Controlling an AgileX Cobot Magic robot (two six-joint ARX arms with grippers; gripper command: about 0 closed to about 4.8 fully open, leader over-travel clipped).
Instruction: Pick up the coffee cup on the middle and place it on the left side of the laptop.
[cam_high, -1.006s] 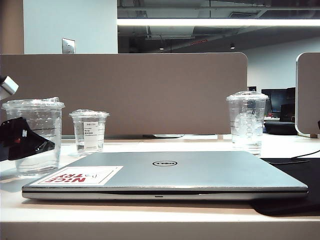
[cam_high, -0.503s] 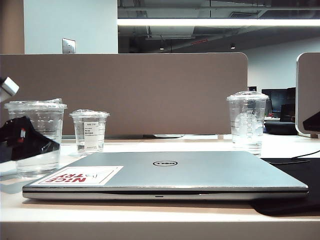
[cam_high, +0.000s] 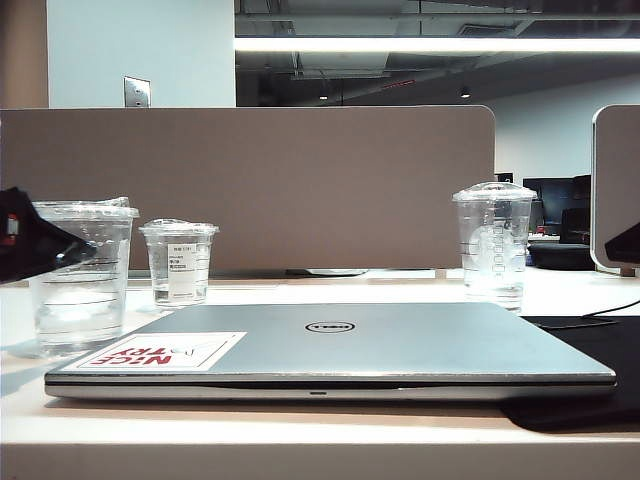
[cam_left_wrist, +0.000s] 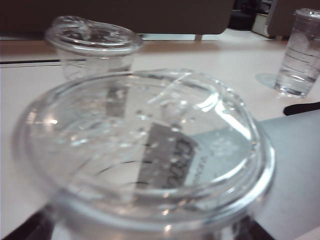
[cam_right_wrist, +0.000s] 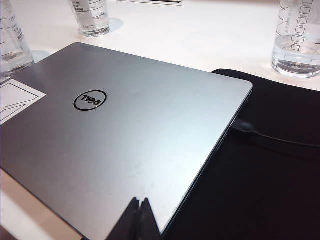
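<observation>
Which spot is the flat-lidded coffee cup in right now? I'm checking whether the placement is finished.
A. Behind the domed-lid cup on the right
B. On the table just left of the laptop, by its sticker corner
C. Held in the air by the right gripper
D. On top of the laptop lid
B: in the exterior view the coffee cup stands on the table beside the laptop, near its sticker; the open left gripper is at its upper part.

black left tool (cam_high: 40, 250) — red mark, glossy
</observation>
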